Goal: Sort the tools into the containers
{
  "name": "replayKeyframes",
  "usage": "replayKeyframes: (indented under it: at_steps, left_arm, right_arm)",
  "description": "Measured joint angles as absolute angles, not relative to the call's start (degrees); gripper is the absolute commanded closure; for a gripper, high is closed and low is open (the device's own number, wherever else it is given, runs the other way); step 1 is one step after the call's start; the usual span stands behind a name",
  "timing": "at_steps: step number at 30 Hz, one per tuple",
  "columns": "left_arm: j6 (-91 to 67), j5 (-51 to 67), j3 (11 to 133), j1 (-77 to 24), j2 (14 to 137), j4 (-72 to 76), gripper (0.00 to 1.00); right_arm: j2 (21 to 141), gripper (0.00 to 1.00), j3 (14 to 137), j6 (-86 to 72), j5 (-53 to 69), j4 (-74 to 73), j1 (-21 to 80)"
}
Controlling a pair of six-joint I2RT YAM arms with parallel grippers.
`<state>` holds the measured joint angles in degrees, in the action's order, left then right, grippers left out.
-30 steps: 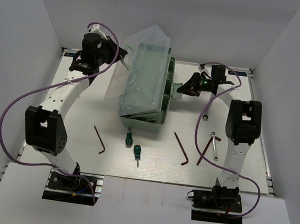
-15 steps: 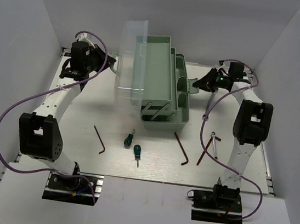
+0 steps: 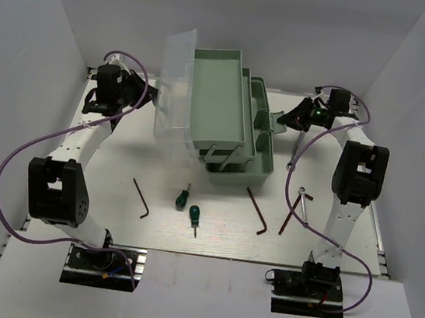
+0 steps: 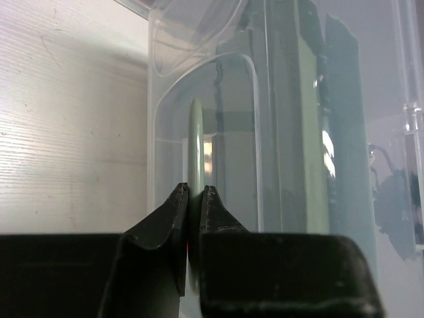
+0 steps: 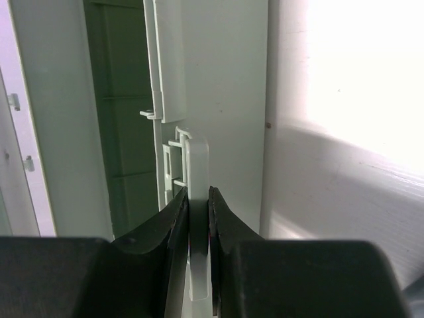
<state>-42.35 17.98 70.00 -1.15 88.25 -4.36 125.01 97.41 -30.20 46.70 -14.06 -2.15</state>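
The toolbox (image 3: 221, 101) stands open at the far middle of the bench (image 3: 117, 166). The left hand (image 4: 194, 199) pinches the handle (image 4: 196, 142) of the lid (image 3: 173, 83); the right hand (image 5: 197, 199) pinches a side latch (image 5: 197, 162). Tools (image 3: 182, 196) lie loose in front.

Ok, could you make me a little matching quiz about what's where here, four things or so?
1 clear lid
2 green-handled screwdrivers
3 silver wrench
4 right gripper

A lying beside the right arm
B clamped on a pale tab at the toolbox side
C swung open
D lying in front of the toolbox

Pairs: 1-C, 2-D, 3-A, 4-B
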Motion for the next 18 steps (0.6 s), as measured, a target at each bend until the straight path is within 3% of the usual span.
replayKeyframes:
  at_steps: [15, 16, 18]
  left_arm:
    - [-42.7, 21.5, 74.8, 0.7, 96.0, -3.4, 1.0]
    - [-42.7, 21.6, 75.0, 0.8, 96.2, -3.4, 0.97]
    - [-42.7, 21.7, 75.1, 0.8, 96.2, -3.5, 0.8]
  right_arm:
    - [125.4, 1.0, 97.4, -31.1, 46.9, -13.1, -3.1]
    - [125.4, 1.0, 97.3, -31.2, 46.9, -13.0, -3.1]
    - [125.4, 1.0, 97.3, -31.2, 46.9, -13.0, -3.1]
